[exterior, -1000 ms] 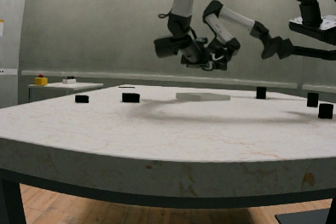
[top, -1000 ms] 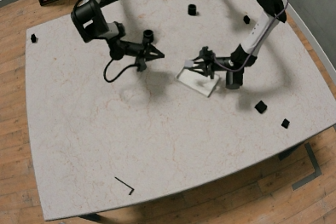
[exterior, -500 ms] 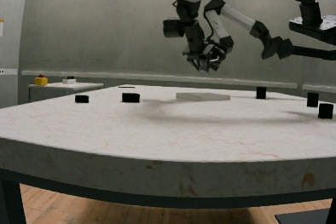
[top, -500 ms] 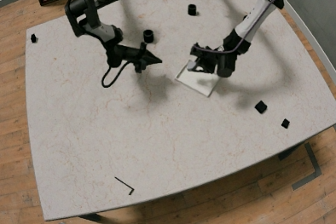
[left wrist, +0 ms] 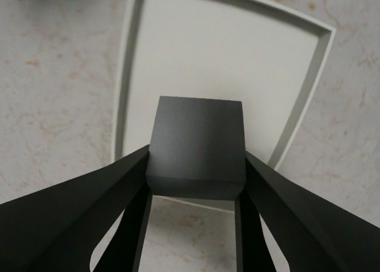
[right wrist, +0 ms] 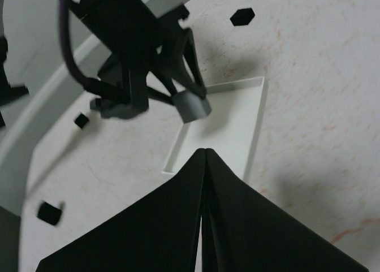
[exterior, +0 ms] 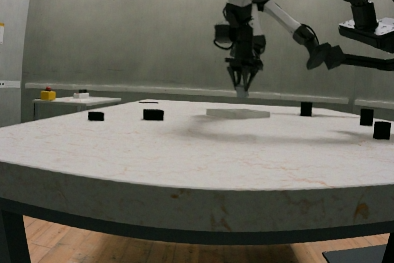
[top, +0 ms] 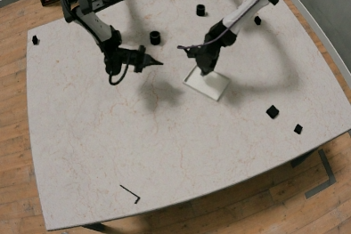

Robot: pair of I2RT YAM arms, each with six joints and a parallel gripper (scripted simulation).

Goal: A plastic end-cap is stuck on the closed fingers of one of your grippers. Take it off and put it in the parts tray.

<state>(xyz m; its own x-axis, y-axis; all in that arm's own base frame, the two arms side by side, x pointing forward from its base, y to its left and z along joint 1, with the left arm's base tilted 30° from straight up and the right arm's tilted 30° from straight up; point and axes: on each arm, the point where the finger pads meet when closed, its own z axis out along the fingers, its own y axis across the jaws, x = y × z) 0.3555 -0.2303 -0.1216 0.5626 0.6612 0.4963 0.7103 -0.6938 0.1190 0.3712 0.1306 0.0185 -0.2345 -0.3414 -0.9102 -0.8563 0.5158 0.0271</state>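
Note:
The grey, box-shaped end-cap (exterior: 242, 94) (left wrist: 198, 137) (right wrist: 192, 106) is held between the fingers of my left gripper (left wrist: 196, 160) (right wrist: 191, 101), which points down. It hangs above the white parts tray (top: 214, 86) (exterior: 220, 113) (left wrist: 220, 48) (right wrist: 242, 137), not touching it. In the left wrist view the cap covers the near part of the tray floor. My right gripper (top: 161, 63) (right wrist: 204, 161) is shut with bare fingertips, off to one side of the tray and above the table. The tray holds nothing that I can see.
Two black cylinders (top: 155, 37) (top: 200, 10) stand behind the tray in the top view. Black blocks (top: 273, 111) (top: 297, 129) lie to its right, and smaller ones (top: 257, 20) (top: 35, 40) near the table's sides. A thin black L-shaped mark (top: 131, 193) is near the front edge.

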